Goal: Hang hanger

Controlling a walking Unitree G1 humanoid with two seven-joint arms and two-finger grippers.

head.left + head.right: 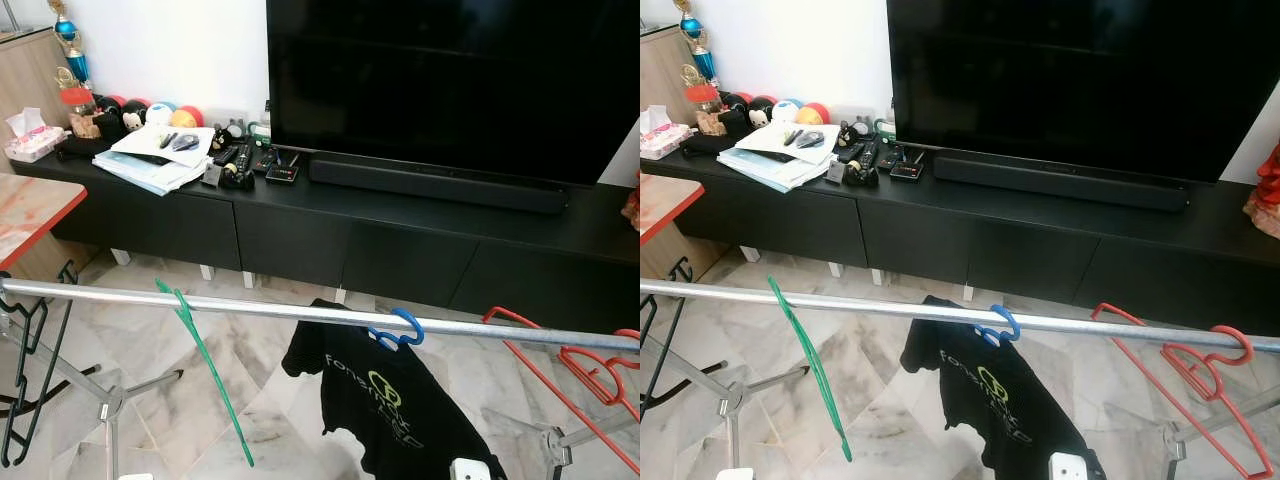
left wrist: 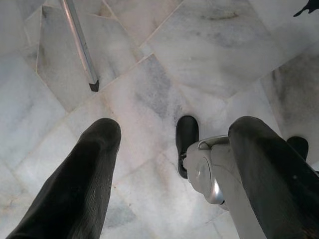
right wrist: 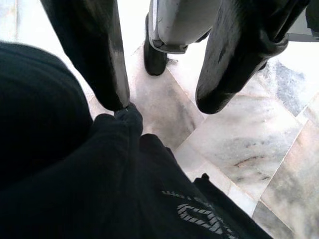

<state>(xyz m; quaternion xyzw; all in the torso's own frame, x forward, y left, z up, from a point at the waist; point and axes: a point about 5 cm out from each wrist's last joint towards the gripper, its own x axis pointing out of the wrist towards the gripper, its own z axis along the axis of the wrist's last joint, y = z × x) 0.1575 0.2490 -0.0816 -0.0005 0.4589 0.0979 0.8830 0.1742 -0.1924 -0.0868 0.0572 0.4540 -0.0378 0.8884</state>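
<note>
1. A silver drying-rack rail [image 1: 250,308] runs across the foreground, in front of a long black TV cabinet [image 1: 330,235] that carries a large television [image 1: 450,80].
2. A blue hanger [image 1: 397,332] hooks over the rail near its middle and carries a black T-shirt [image 1: 385,410] with a green-and-white print.
3. A green hanger [image 1: 205,370] hangs tilted on the rail to the robot's left of the shirt; red hangers [image 1: 1185,375] hang toward the right end, and a black hanger [image 1: 25,380] at the far left.
4. The left gripper [image 2: 169,144] points down at the marble floor [image 2: 149,74], its two black fingers spread apart and holding nothing.
5. The right gripper [image 3: 162,102] hangs just above the black T-shirt, fingers parted, one fingertip [image 3: 117,97] touching a bunched fold of the fabric.
</note>
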